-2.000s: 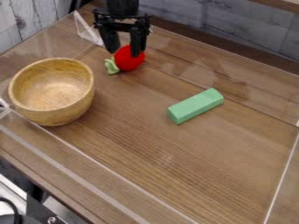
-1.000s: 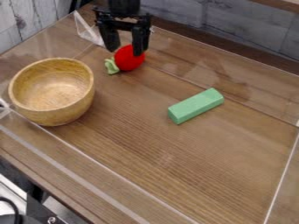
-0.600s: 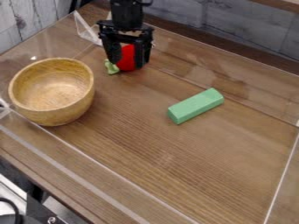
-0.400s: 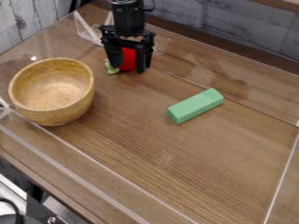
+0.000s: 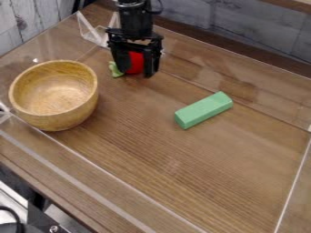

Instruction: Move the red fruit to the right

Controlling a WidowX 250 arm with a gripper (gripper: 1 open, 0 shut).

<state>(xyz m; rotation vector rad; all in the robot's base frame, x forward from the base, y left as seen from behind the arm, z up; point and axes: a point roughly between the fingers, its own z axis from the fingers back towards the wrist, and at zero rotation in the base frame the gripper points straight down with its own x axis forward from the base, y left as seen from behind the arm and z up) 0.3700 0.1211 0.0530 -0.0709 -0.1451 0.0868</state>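
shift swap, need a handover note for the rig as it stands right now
Tool: down at the red fruit, a finger on each side; whether it grips is unclear.
Fruit: on the table, beyond the wooden bowl, green cap toward the bowl side.
Done: tool at the fruit.
Left: confirm the grip, move the fruit right, release.
Watch: green block sits to the right, nearer the camera.

The robot's arm (image 5: 135, 15) is black, ending in slim, dark fingers (image 5: 153, 59).
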